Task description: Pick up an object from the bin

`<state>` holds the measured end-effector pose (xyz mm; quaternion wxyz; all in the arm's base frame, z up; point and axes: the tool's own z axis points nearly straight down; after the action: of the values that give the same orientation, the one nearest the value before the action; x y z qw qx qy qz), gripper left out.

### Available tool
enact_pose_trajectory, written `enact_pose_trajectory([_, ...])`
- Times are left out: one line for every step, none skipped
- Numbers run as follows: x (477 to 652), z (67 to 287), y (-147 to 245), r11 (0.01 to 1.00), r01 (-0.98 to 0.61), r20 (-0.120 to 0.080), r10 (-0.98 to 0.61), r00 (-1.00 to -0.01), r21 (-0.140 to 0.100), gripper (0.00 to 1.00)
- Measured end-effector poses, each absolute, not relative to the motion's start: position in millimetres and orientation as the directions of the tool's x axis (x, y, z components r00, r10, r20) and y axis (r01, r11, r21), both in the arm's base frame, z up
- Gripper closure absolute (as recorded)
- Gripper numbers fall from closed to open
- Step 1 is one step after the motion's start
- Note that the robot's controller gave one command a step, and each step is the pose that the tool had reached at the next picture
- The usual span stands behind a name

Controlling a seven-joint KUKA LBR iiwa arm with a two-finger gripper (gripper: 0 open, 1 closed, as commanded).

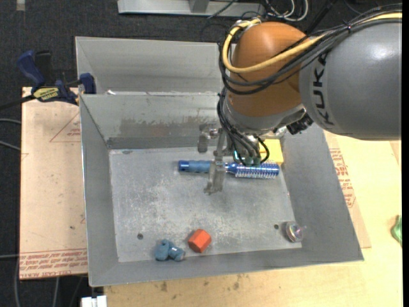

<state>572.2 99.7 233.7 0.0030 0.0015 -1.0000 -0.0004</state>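
Orange cover (pixel 265 62) caps the wrist of the grey arm (pixel 364 75), which reaches in from the right edge and bends steeply downward over the middle of the bin (pixel 96 158), towards its far wall. From under the cover the gripper (pixel 209 168) points almost straight down, with its tips at or just above the bin's floor. Its fingers (pixel 217 174) stand apart, one on the far side and one on the near side of a blue brush (pixel 195 167) that lies flat on the floor, roughly parallel to the far wall. The brush's smooth blue handle points left and its bristled end points right, partly hidden beneath the wrist. The handle runs through the gap between the two fingers, so the claw straddles the brush with its jaws open. Nothing shows it pressing on the brush, and the brush rests on the floor, not lifted. Just behind the bristled end, half under the wrist, sits a yellow block (pixel 275 150). Well apart from the gripper, along the near wall, lie a small orange block (pixel 199 240) and beside it, to its left, a blue-grey piece (pixel 168 251). A small metal knob (pixel 293 231) sits by the near right corner.
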Motion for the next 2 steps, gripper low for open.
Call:
enact_pose_trajectory([606.4, 145, 71, 1.0, -0.005, 0.005, -0.005, -1.0, -0.001, 0.0])
enact_pose_trajectory([626.2, 65, 50, 1.0, -0.025, 0.003, -0.025, -1.0, 0.0, 0.0])
